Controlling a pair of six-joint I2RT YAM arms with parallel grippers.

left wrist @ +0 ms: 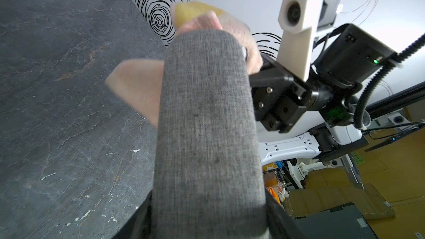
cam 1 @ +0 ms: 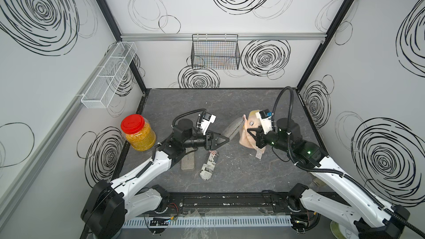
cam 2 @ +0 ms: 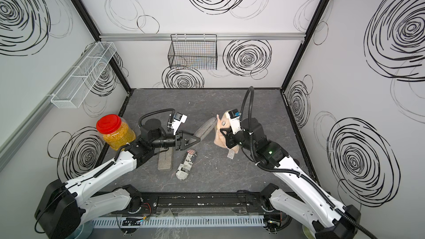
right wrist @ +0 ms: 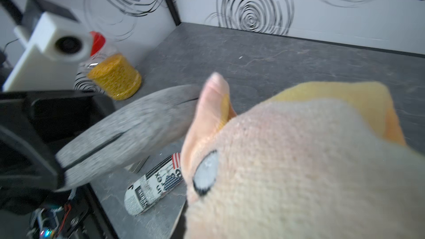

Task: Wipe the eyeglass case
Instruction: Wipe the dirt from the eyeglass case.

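Jar (cam 1: 139, 134) of yellow grains; eyeglass case (cam 1: 233, 128) in left gripper (cam 1: 225, 139)

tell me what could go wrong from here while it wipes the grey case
1. The left gripper is shut on only one end of the grey case, held off the table; pressure from the cloth at the far end may lever it loose.
2. If it slips, it could land on the printed case lying nearby.
3. The right gripper holds the cloth bunched; loose folds may snag.
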